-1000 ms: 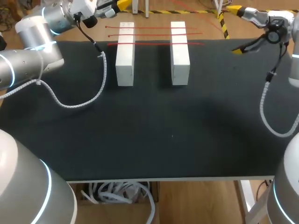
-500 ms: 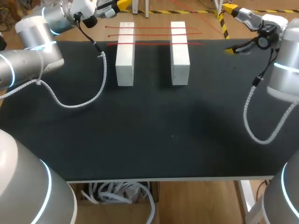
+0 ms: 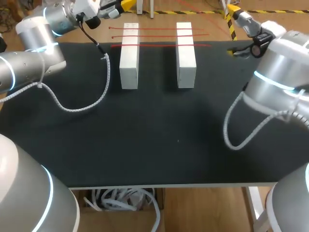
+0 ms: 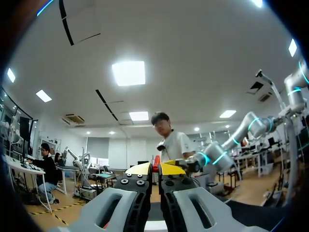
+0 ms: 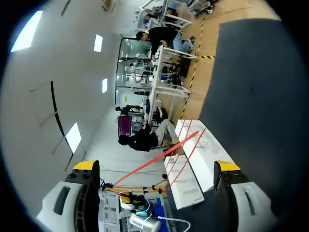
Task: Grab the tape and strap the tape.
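Note:
Two white blocks (image 3: 129, 55) (image 3: 186, 54) stand side by side at the table's far edge. Thin red tape (image 3: 159, 46) runs across both in three strands. My left gripper (image 3: 123, 5) hangs beyond the far edge, left of the blocks, and in its own view it (image 4: 155, 169) is shut. A red sliver shows at its tips; I cannot tell what it is. My right gripper (image 3: 232, 30) hovers open to the right of the blocks. In its own view it (image 5: 157, 166) is spread wide, with the blocks (image 5: 203, 154) and tape (image 5: 178, 145) ahead of it.
The black mat (image 3: 159, 135) covers the table. Grey cables loop from both arms over its left (image 3: 82, 106) and right (image 3: 236, 140) parts. Yellow-black floor tape (image 3: 231, 29) lies just past the far edge.
My right arm has swung inward, and its open gripper has moved left towards the blocks. The left arm, the blocks and the tape have stayed as they were.

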Robot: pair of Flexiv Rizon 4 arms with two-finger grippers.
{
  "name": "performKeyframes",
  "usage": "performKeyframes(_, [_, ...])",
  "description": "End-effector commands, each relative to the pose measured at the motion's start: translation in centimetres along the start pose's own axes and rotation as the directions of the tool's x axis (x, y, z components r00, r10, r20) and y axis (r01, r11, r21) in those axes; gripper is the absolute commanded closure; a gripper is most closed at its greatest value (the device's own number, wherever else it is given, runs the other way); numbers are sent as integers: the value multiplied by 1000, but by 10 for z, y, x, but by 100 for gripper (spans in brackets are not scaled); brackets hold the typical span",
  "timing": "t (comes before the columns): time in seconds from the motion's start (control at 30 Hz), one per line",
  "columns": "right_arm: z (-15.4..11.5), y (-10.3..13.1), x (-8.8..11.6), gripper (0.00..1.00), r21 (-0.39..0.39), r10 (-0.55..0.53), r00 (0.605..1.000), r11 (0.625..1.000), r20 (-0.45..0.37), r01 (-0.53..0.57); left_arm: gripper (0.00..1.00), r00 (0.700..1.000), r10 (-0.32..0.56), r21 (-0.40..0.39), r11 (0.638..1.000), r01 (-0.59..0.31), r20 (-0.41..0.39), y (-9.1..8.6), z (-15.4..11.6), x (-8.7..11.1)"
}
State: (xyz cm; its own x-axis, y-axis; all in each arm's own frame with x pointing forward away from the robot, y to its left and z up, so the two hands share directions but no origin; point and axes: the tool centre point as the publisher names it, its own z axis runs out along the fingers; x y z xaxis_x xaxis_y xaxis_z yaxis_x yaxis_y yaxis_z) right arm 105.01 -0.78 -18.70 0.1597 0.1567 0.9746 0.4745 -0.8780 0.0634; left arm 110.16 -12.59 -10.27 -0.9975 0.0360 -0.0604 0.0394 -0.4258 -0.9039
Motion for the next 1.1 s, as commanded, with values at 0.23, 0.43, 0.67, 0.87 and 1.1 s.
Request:
performKeyframes(0.23, [12,5,9,0,-235,-69,991,971,-114,40,100,1000,0,-1,1000,0,4,0,1,1])
performKeyframes(0.43, [24,13,11,0,-264,-42,993,964,-110,12,100,1000,0,-1,1000,0,4,0,1,1])
performKeyframes(0.67, [31,4,13,0,-246,-32,993,969,-116,2,100,1000,0,-1,1000,0,4,0,1,1])
performKeyframes(0.87, [32,3,14,0,-236,-19,993,972,-119,-10,100,1000,0,-1,1000,0,4,0,1,1])
performKeyframes(1.1, [40,23,21,0,-264,-38,984,965,-176,-10,100,1000,0,-1,1000,0,4,0,1,1])
